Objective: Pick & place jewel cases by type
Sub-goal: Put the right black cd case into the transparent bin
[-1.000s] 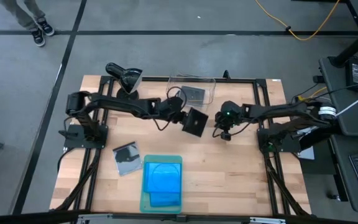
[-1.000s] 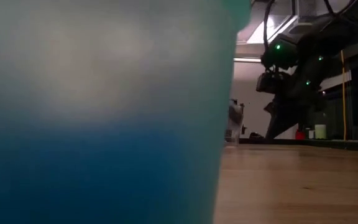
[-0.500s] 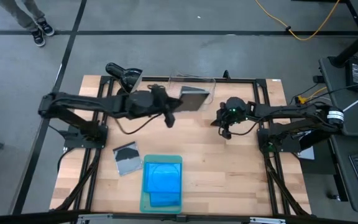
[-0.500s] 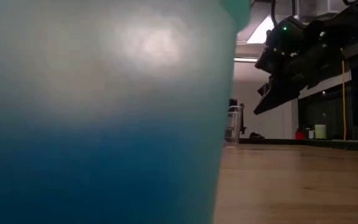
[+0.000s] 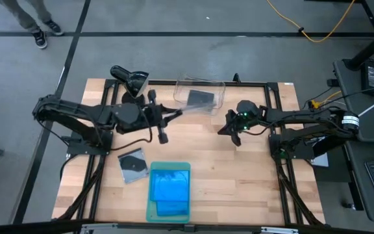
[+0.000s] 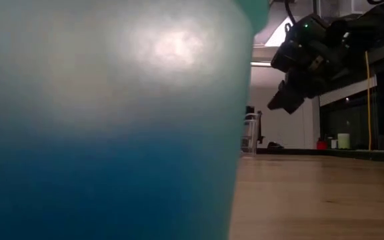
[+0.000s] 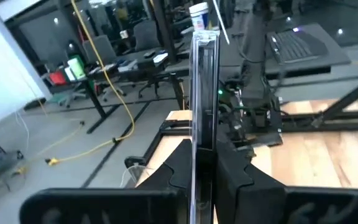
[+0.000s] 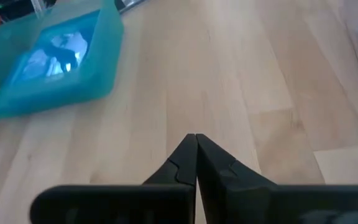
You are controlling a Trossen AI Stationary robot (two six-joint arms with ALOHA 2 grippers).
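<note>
clutter: clear bin [image 5: 200, 95] sits at the worktop's [image 5: 239, 175] far edge, about the middle, with a dark jewel case [image 5: 200, 98] lying flat in it. Pale green tray [image 5: 169, 189] is at the near edge, middle, holding the blue jewel cases [image 5: 169, 186]. A black desk-lamp-looking thing [image 5: 130, 79] is near the far left corner.
in the way: that tray pretty much fills the low view, so you only get a sliver of wood on one side there. Both arms hang over the far half, left of and right of the bin.
open room: right half of the worktop toward the near edge is bare wood, lots of space. The strip between the two arms in front of the bin is free too.
left pincer [image 7: 202, 163]: clamped tight on a clear jewel case [image 7: 204, 93], held edge-on and upright in the wrist view, so it looks like a thin clear slab. It's up off the wood, left of the bin.
right pincer [image 8: 196, 163]: fingers pinched together, nothing in them, hovering over bare wood right of the bin.
loose one: a grey/clear jewel case [image 5: 132, 164] with the disc showing lies flat just left of the tray, tilted a bit against the edges.
beyond: someone's feet on the floor past the far left corner.
</note>
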